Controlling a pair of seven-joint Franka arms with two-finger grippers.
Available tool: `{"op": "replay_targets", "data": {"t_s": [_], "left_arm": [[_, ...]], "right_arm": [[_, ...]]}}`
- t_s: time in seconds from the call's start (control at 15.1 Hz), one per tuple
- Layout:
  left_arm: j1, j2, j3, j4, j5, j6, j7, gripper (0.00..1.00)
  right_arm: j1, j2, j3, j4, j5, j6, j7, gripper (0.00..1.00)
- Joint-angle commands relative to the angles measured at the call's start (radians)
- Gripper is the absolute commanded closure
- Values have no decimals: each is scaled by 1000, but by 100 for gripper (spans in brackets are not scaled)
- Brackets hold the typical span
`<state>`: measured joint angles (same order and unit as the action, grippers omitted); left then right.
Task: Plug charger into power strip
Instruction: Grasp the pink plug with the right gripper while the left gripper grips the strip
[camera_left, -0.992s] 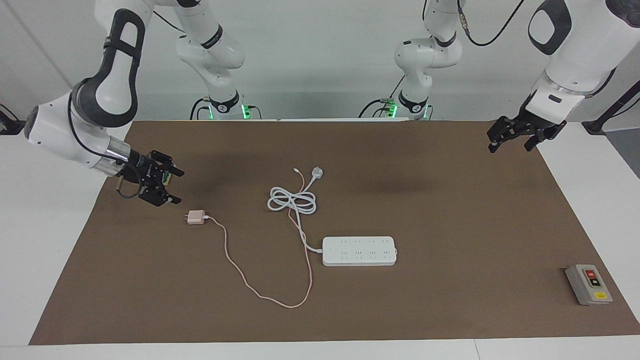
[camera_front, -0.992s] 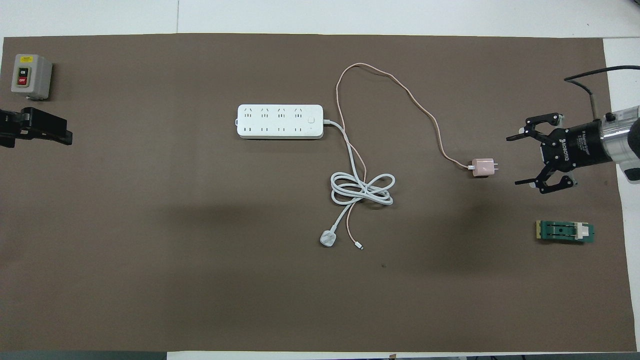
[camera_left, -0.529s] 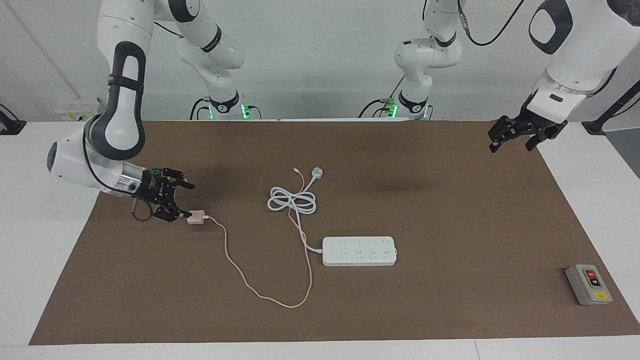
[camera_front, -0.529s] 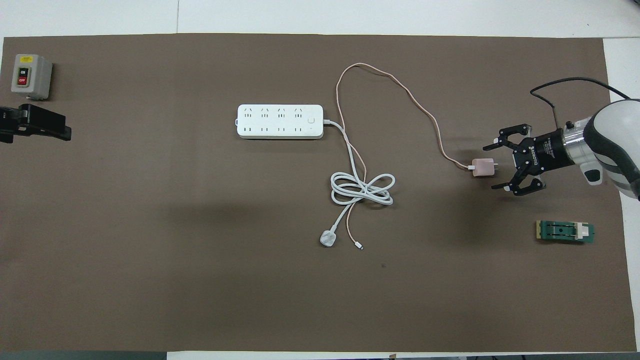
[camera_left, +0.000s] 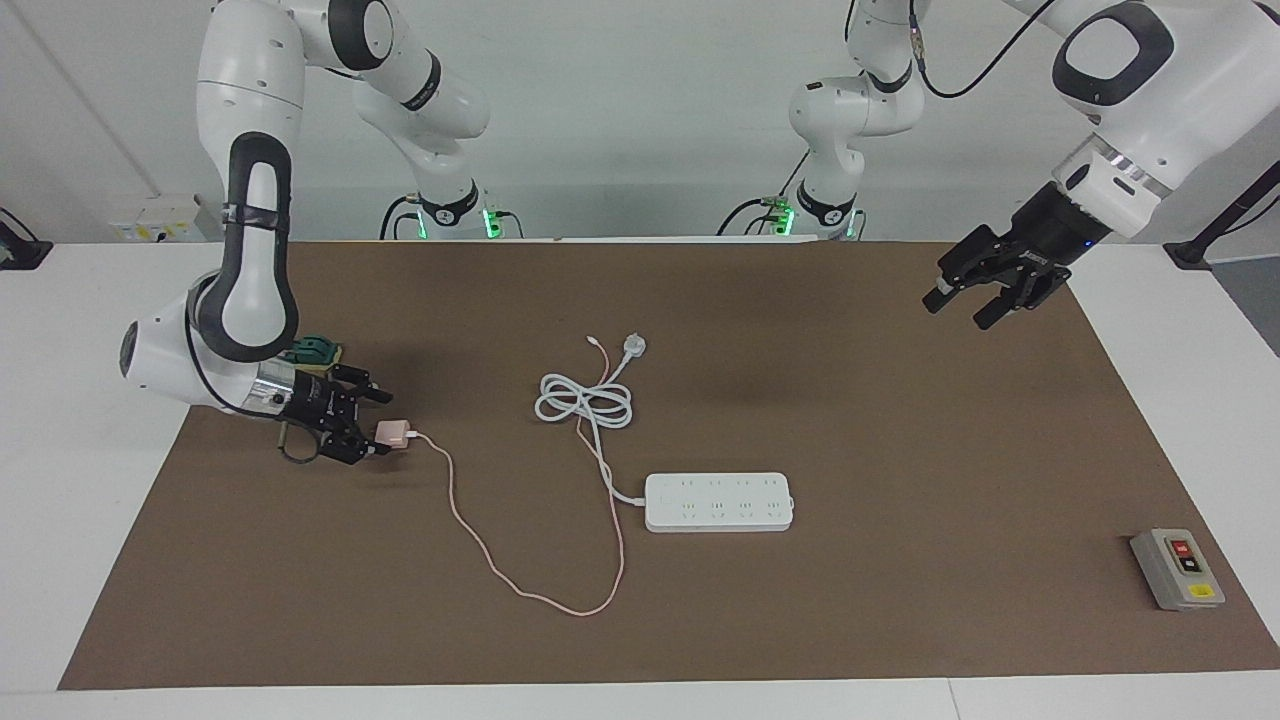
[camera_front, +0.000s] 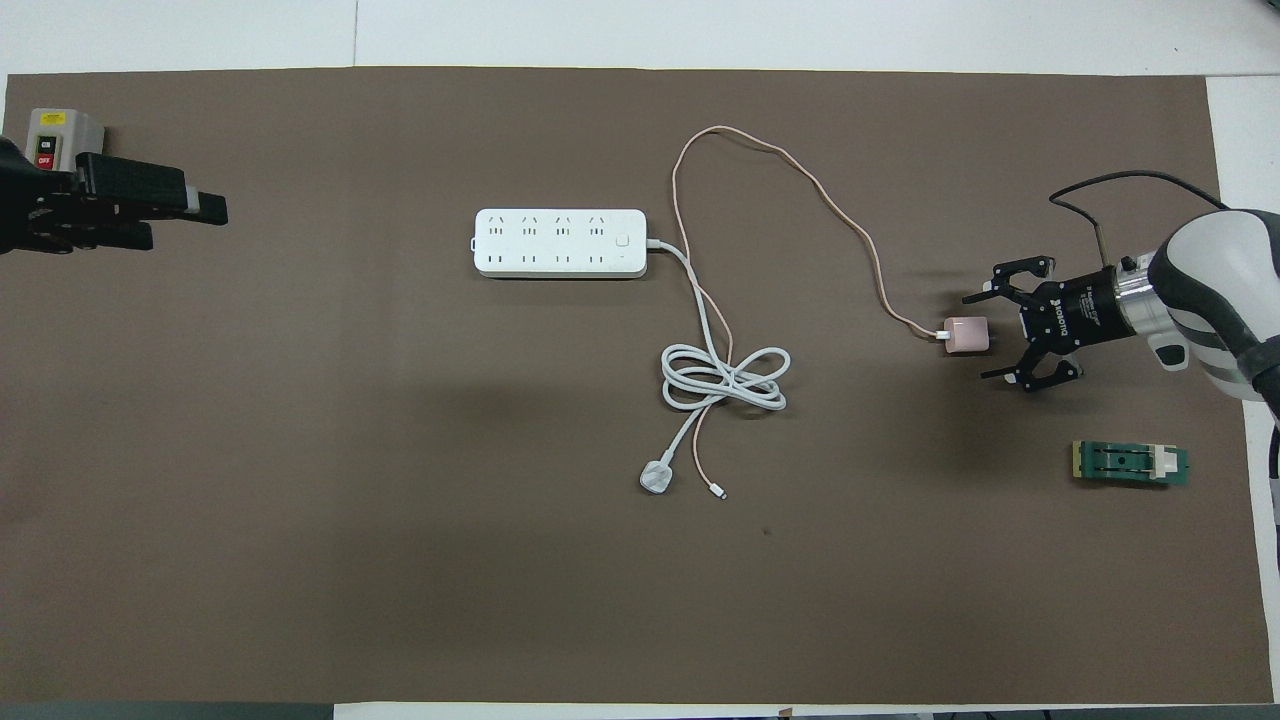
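Observation:
The pale pink charger (camera_left: 394, 433) (camera_front: 967, 335) lies on the brown mat toward the right arm's end. Its thin pink cable (camera_left: 470, 530) (camera_front: 800, 165) loops away across the mat. My right gripper (camera_left: 381, 426) (camera_front: 980, 337) is low at the mat and open, one finger on each side of the charger's prong end, not closed on it. The white power strip (camera_left: 718, 501) (camera_front: 560, 243) lies flat mid-table, sockets up. My left gripper (camera_left: 955, 312) (camera_front: 185, 222) is open and empty, raised over the mat at the left arm's end.
The strip's thick white cord is coiled (camera_left: 585, 400) (camera_front: 725, 378) beside it and ends in a round white plug (camera_left: 634, 346) (camera_front: 657, 478). A grey button box (camera_left: 1178, 568) (camera_front: 62, 130) sits at the left arm's end. A small green part (camera_front: 1130, 464) lies near the right gripper.
My right gripper has come down and moved in to the charger, and its open fingers now stand around the prong end. My left gripper has moved inward over the mat.

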<state>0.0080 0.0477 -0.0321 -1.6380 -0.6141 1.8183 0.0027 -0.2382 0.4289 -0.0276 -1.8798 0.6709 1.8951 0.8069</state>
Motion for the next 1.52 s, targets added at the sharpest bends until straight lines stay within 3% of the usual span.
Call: {"op": "replay_targets", "data": {"t_s": [0.0,0.13,0.4,0.66,0.79,0.93,0.99,1.06,1.12,1.26,1.46], "left_arm": [[-35,-37,-6,-112,-155,102,16,0],[-46,-11,-6,-154,-369,119,81,0],[-140,35,-5,-235,-680,177,299,0],[-201,106,-6,-246,-869,194,422,0],[-207,148,-6,-240,-891,170,448,0],[-181,243,-5,-232,-981,57,567,0],[-162,306,-3,-205,-1012,-1,621,0],[-149,349,-5,-180,-1010,-26,644,0],[-148,360,-5,-175,-1012,-27,652,0],[-160,374,-14,-184,-1105,-69,654,0],[-181,382,-14,-193,-1132,-70,662,0]], "right_arm": [[-15,-6,9,-22,32,41,-40,0],[-13,-6,9,-27,33,53,-40,0],[-10,-6,9,-41,33,80,-52,0],[-1,-7,11,-67,33,119,-86,0],[-1,-7,9,-67,35,119,-87,0],[0,-7,11,-68,35,122,-92,47],[2,-9,9,-68,35,124,-92,64],[2,-9,11,-68,35,127,-92,87],[4,-9,9,-68,33,134,-97,100],[19,-9,9,-70,35,137,-94,100],[20,-10,11,-44,32,114,-69,100]]}}
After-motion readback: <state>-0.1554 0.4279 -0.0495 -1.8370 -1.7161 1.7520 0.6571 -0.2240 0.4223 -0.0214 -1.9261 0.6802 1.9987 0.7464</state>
